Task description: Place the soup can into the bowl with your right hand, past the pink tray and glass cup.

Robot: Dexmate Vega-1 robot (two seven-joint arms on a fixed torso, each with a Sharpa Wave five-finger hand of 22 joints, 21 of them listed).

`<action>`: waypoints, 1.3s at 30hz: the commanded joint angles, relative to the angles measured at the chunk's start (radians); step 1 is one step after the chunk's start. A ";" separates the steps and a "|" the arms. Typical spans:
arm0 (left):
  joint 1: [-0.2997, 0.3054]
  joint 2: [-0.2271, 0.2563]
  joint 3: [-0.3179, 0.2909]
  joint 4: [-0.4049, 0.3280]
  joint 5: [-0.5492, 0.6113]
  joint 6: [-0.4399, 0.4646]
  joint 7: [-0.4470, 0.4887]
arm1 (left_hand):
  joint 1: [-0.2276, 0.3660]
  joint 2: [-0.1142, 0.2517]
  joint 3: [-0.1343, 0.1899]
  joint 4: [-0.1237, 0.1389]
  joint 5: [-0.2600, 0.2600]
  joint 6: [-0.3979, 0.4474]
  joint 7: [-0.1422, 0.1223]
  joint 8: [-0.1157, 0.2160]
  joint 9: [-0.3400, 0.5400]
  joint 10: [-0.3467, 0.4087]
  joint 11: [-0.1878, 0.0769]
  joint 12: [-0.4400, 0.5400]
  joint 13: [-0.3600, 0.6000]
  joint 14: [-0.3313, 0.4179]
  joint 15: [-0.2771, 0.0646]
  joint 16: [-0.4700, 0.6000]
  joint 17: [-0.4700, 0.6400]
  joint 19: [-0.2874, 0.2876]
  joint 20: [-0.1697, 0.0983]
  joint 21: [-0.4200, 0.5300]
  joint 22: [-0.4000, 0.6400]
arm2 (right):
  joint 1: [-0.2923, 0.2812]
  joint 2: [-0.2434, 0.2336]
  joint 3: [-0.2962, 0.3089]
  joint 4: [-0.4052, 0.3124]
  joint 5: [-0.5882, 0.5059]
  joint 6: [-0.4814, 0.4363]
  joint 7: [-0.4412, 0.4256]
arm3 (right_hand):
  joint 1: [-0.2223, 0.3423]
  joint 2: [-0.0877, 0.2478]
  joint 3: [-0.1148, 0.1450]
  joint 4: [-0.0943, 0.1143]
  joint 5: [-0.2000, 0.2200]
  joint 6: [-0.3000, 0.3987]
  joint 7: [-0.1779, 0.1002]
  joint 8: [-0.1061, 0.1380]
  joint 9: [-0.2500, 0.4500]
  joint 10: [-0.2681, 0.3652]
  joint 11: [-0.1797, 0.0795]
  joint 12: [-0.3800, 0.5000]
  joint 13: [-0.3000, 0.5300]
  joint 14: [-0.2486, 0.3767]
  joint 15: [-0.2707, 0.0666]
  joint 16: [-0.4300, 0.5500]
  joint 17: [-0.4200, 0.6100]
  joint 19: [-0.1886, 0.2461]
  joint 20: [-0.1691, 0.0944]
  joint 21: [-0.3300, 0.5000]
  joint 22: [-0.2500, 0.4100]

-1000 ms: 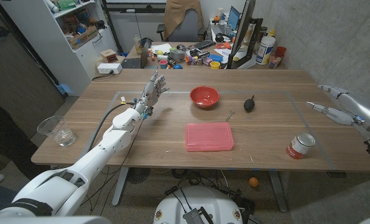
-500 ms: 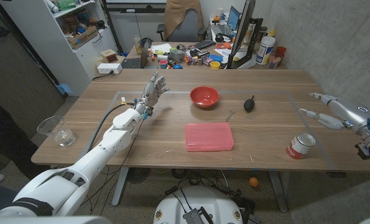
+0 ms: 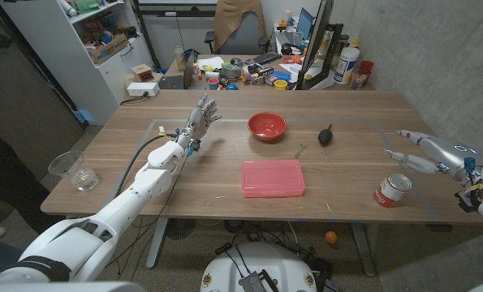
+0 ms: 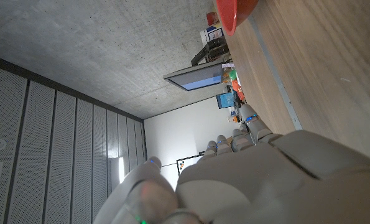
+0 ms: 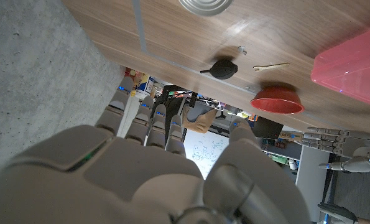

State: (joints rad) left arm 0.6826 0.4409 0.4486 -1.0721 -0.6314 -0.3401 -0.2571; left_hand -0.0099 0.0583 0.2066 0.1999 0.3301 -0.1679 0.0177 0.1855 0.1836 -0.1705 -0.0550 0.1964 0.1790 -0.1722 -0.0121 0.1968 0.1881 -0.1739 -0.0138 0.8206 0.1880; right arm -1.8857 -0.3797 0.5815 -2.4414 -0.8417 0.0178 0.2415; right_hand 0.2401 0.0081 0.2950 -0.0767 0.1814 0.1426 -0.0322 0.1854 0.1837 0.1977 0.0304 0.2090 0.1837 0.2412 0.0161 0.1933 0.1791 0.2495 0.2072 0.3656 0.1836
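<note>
On the wooden table (image 3: 144, 146), the pink tray (image 3: 273, 178) sat left of the soup can (image 3: 394, 190), with the red bowl (image 3: 267, 126) beyond it. Both the right hand (image 3: 426, 152), just behind the can, and the left hand (image 3: 200, 116) were empty, fingers apart. The can looked rigid, smooth and moderately heavy; a grasp around its side wall seemed best.

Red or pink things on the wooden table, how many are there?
3: the bowl at the far middle, the tray nearer, in front of it, and the red-labelled can at the right.
</note>
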 commanded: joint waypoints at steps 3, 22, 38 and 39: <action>-0.011 -0.006 0.005 0.029 0.002 0.002 -0.015 | 0.001 0.129 0.001 0.000 0.005 -0.287 -0.005 0.005 0.003 -0.304 0.007 0.002 0.003 -0.287 0.006 0.003 0.002 -0.311 0.005 -0.004 0.004 | -0.009 -0.062 -0.046 0.026 0.003 -0.076 0.048 | -0.008 -0.002 -0.004 0.001 0.004 -0.002 0.003 0.001 0.005 -0.008 -0.003 -0.004 0.004 0.010 -0.002 -0.002 0.003 0.012 0.002 0.000 0.005; -0.048 -0.033 0.014 0.100 -0.001 -0.014 -0.062 | 0.001 0.131 0.002 0.001 0.007 -0.285 -0.005 0.006 0.003 -0.304 0.010 0.003 0.003 -0.287 0.007 0.003 0.002 -0.310 0.007 -0.006 0.004 | 0.001 -0.165 -0.128 0.048 -0.054 -0.266 0.153 | -0.002 -0.008 -0.009 -0.006 0.008 -0.027 0.014 -0.003 0.005 -0.027 -0.002 -0.009 0.005 0.011 -0.004 -0.005 0.001 0.030 0.004 -0.002 0.004; -0.084 -0.060 0.015 0.170 -0.004 -0.030 -0.089 | 0.001 0.131 0.003 0.001 0.008 -0.284 -0.006 0.006 0.003 -0.304 0.012 0.003 0.003 -0.287 0.010 0.004 0.002 -0.309 0.009 -0.007 0.004 | 0.000 -0.261 -0.192 0.052 -0.088 -0.426 0.234 | -0.011 -0.024 -0.026 -0.008 0.015 -0.047 0.025 0.002 0.007 -0.042 -0.001 -0.006 0.005 0.061 -0.007 0.006 0.002 0.153 0.000 0.030 0.005; -0.086 -0.062 0.015 0.175 -0.004 -0.032 -0.091 | 0.001 0.131 0.003 0.001 0.008 -0.284 -0.006 0.006 0.003 -0.304 0.011 0.003 0.003 -0.287 0.010 0.004 0.002 -0.309 0.009 -0.007 0.004 | 0.000 -0.265 -0.194 0.051 -0.088 -0.432 0.237 | -0.011 -0.025 -0.027 -0.008 0.015 -0.047 0.025 0.002 0.007 -0.042 -0.001 -0.005 0.005 0.063 -0.008 0.006 0.002 0.157 0.000 0.031 0.005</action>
State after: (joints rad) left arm 0.6211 0.3985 0.4613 -0.9457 -0.6331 -0.3592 -0.3276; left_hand -0.0099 0.0583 0.2066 0.1999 0.3300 -0.1679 0.0177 0.1855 0.1836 -0.1703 -0.0481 0.1964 0.1790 -0.1722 -0.0121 0.1968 0.1880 -0.1738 -0.0138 0.8166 0.1880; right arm -1.8865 -0.5817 0.4286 -2.3887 -0.8994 -0.3083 0.4238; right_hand 0.2268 -0.0052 0.2744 -0.0841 0.1898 0.1014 -0.0053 0.1856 0.1887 0.1620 0.0304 0.1973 0.1836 0.2882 0.0087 0.1928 0.1794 0.3841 0.2053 0.3852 0.1836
